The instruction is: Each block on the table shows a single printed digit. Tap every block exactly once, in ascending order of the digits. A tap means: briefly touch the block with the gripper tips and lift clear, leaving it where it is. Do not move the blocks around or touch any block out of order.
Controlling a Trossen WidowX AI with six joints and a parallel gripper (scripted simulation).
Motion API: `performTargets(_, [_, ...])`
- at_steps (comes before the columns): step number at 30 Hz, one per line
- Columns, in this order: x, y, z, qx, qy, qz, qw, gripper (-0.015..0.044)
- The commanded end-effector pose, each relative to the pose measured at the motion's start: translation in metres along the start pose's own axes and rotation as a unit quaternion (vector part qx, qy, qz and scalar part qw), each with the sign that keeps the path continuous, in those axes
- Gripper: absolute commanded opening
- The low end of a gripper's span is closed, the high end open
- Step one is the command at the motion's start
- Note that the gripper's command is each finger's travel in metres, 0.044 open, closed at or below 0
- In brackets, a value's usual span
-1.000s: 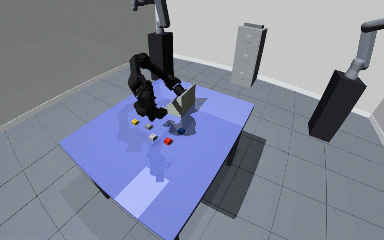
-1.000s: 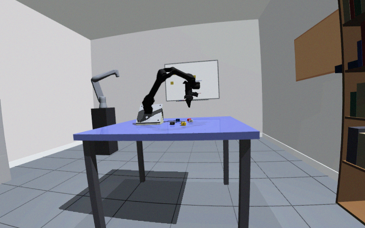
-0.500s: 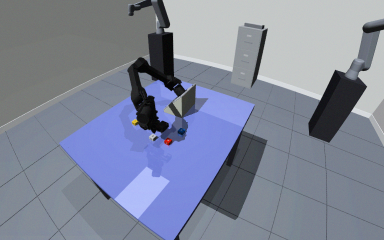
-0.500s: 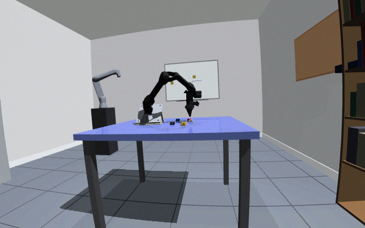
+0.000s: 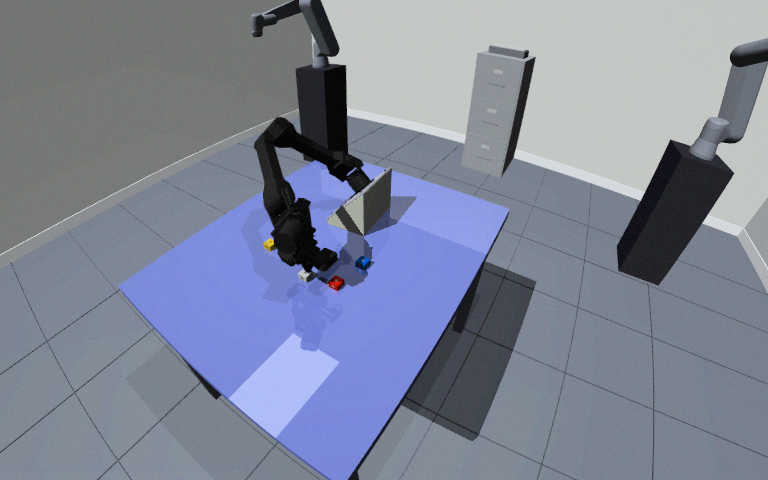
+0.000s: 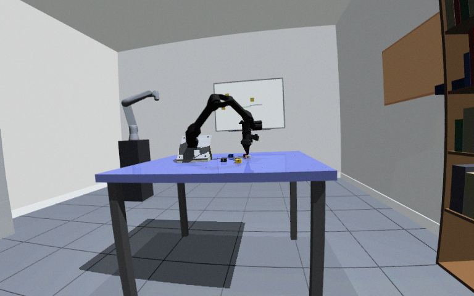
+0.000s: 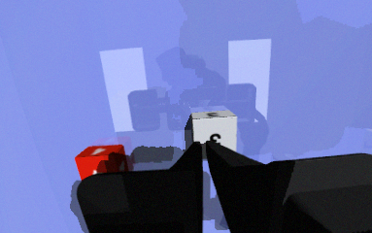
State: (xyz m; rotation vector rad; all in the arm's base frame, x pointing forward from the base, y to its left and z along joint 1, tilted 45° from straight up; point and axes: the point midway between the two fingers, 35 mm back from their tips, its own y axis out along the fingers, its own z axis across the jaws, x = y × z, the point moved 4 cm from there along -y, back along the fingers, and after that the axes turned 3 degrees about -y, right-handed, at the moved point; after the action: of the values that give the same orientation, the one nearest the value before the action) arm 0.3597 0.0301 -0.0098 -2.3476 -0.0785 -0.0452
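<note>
My gripper [image 5: 308, 270] [image 6: 247, 153] [image 7: 202, 147] is shut and empty, pointing down with its tips at or just above the white block [image 5: 304, 276] [image 6: 247, 157] [image 7: 223, 127]. That block shows a 3; whether the tips touch it I cannot tell. The red block [image 5: 336, 283] [image 7: 101, 162] sits beside it, its digit not readable. The blue block [image 5: 362, 262] [image 6: 230, 155] lies farther off. The yellow block [image 5: 268, 244] [image 6: 238, 161] is cut off at the wrist view's right edge. A dark block [image 6: 223, 160] sits near the arm's base. The grey block is mostly hidden behind the yellow one in the exterior view.
The blocks stand on a blue table [image 5: 406, 309] [image 6: 213, 177]. The arm's pale angled base stand [image 5: 378, 202] [image 6: 204, 140] is behind them. Two grey arms on dark pedestals, a filing cabinet [image 5: 492, 113] and a bookshelf [image 6: 465, 152] stand away from the table.
</note>
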Motion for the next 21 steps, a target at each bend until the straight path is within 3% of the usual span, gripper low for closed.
performTargets(1, [-0.001,0.008,0.0,-0.003,-0.003,0.0,1.0,0.002])
performTargets(8, [-0.001,0.01,0.0,-0.003,-0.003,0.0,1.0,0.002])
performTargets(11, [-0.001,-0.016,0.0,-0.002,-0.003,0.0,1.0,0.002])
performTargets(17, [-0.001,-0.022,0.0,-0.002,-0.003,0.0,1.0,0.002])
performTargets(21, [0.001,-0.077,0.002,0.0,-0.003,0.0,1.0,0.002])
